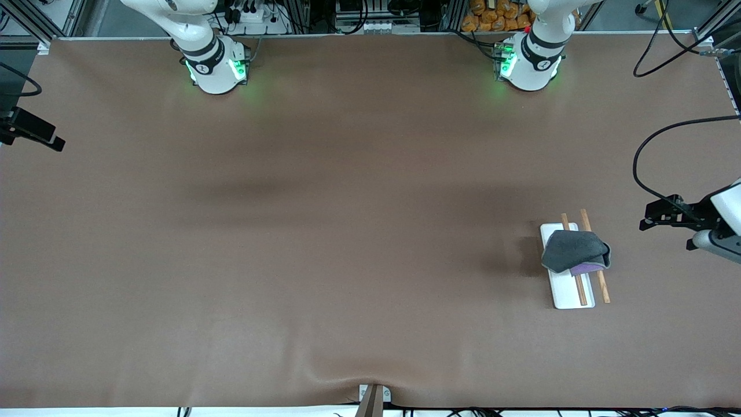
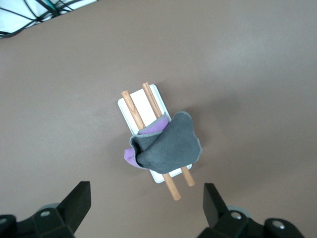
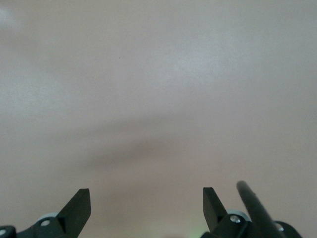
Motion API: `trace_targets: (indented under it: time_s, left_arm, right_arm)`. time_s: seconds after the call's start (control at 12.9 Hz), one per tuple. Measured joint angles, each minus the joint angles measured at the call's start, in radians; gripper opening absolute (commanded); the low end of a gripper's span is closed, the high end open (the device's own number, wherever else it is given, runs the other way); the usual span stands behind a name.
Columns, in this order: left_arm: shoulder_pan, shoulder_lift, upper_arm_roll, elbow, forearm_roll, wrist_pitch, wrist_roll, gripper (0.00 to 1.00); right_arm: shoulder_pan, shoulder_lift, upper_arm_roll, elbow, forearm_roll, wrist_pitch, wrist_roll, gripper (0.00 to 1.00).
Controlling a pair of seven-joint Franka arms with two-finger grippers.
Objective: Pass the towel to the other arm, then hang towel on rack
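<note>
The towel [image 1: 573, 256], dark grey with a purple face showing at one edge, lies draped across both wooden rods of the rack [image 1: 570, 296], toward the left arm's end of the table. In the left wrist view the towel [image 2: 168, 148] covers the middle of the rack [image 2: 144, 103]. My left gripper [image 1: 649, 220] is open and empty, held up in the air beside the rack, apart from it; it also shows in the left wrist view [image 2: 146, 189]. My right gripper [image 3: 146, 193] is open and empty over bare table; it is at the edge of the front view.
A black cable [image 1: 639, 153] loops over the table edge by the left arm. My right gripper [image 1: 32, 130] juts in at the right arm's end. A small bracket [image 1: 373, 397] sits at the table edge nearest the front camera.
</note>
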Motion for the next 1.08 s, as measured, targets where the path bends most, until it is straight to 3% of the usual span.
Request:
trace_targets:
  time_s: [0.39, 0.54, 0.93, 1.08]
  left_arm:
    - [-0.025, -0.110, -0.056, 0.007, 0.033, -0.079, -0.315, 1.00]
    - [-0.076, -0.156, -0.047, 0.007, 0.038, -0.144, -0.423, 1.00]
    - [-0.301, -0.242, 0.197, -0.042, 0.041, -0.231, -0.491, 1.00]
    - [-0.312, -0.262, 0.219, -0.069, 0.041, -0.243, -0.491, 1.00]
  right_arm:
    - [0.000, 0.000, -0.004, 0.009, -0.001, -0.002, 0.001, 1.00]
    - [0.000, 0.000, -0.011, 0.025, -0.001, -0.023, 0.001, 1.00]
    - [0.000, -0.001, -0.012, 0.030, -0.001, -0.037, 0.001, 1.00]
    - [0.000, -0.001, -0.012, 0.031, -0.001, -0.037, 0.001, 1.00]
